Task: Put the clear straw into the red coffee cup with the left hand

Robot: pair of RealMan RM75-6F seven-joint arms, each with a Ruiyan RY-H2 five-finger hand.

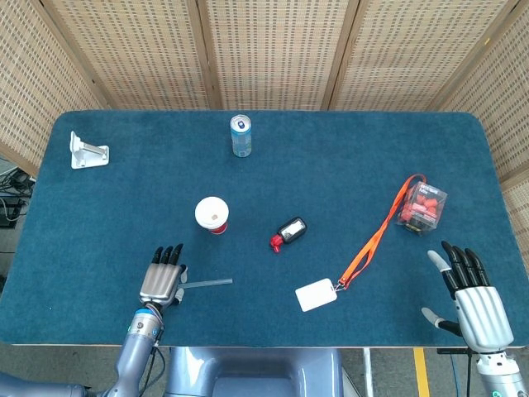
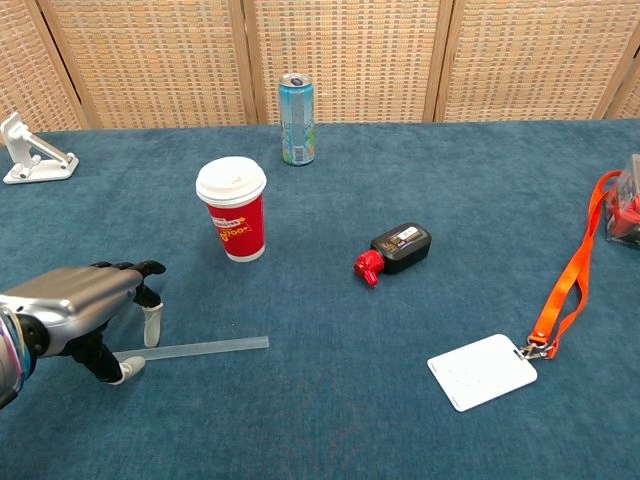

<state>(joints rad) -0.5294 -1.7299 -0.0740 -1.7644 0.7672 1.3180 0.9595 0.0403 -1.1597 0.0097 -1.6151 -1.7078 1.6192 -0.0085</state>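
Observation:
The red coffee cup [image 1: 212,215] [image 2: 232,212] with a white lid stands upright left of the table's middle. The clear straw [image 1: 207,283] [image 2: 205,347] lies flat on the blue cloth in front of it. My left hand [image 1: 163,278] [image 2: 82,309] hovers palm down over the straw's left end, fingers curved downward and apart. One fingertip hangs just above the straw and the thumb sits low beside its end; nothing is gripped. My right hand [image 1: 471,294] hovers over the near right edge with its fingers spread, holding nothing, and shows only in the head view.
A blue drink can [image 1: 240,136] [image 2: 297,118] stands behind the cup. A small black bottle with a red cap [image 1: 288,232] [image 2: 394,250] lies mid-table. A white badge [image 2: 482,371] on an orange lanyard [image 1: 380,232], a clear box [image 1: 421,206] and a white bracket [image 1: 87,151] lie farther off.

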